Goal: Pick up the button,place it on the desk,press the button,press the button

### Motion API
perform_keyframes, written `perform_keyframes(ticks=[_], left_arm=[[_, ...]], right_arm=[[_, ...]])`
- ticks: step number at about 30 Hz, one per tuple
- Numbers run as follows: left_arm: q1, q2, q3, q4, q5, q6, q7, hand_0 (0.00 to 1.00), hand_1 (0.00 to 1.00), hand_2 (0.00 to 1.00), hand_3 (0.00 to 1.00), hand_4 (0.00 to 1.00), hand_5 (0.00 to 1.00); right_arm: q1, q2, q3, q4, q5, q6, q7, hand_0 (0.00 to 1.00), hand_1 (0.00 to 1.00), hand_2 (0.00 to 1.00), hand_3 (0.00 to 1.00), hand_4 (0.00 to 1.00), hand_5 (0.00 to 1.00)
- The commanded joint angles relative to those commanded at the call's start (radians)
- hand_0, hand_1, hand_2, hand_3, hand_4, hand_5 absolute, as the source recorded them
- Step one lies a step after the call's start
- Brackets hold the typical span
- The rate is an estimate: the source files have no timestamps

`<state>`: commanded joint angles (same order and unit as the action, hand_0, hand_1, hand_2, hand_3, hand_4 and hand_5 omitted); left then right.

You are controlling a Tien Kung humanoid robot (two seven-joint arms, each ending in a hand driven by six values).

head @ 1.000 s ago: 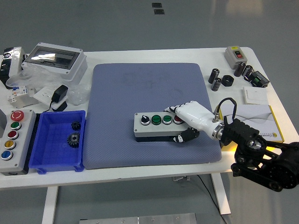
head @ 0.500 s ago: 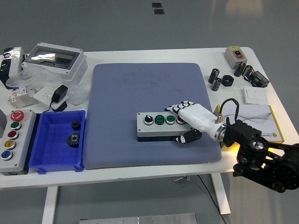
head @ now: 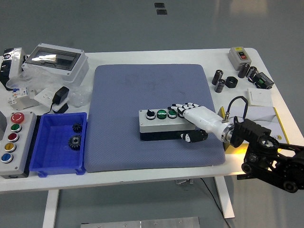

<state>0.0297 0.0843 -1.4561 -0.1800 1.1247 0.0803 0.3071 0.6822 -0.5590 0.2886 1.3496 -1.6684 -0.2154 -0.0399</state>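
On the blue mat (head: 142, 90), toward its near right part, we see the button box (head: 161, 124) gripped at its right end by our right hand (head: 192, 116), fingers over the top and thumb at the near side. We judge that this one-ended grasp could let the box tilt or slide.

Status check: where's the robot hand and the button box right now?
Right robot hand shut on button box, fingers over its top. Box on blue mat. Left hand out of view. Nothing in the way.

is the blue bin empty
No, the blue bin holds two dark gears, one nearer its back and one in the middle.
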Motion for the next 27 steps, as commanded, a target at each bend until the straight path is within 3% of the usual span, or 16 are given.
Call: perform_keyframes(ticks=[26,27], left_arm=[[0.003,-0.003,-0.006,0.000,0.016,-0.004,0.004,0.646,0.546,0.621,0.606,0.658,0.130],[0.003,-0.003,-0.006,0.000,0.017,-0.004,0.004,0.646,0.545,0.621,0.601,0.656,0.125]], right_arm=[[-0.022,-0.024,0.038,0.022,-0.014,0.012,0.002,0.998,0.998,0.998,0.998,0.459,0.002],[-0.025,-0.024,0.042,0.023,-0.017,0.009,0.004,0.998,0.998,0.998,0.998,0.551,0.002]])
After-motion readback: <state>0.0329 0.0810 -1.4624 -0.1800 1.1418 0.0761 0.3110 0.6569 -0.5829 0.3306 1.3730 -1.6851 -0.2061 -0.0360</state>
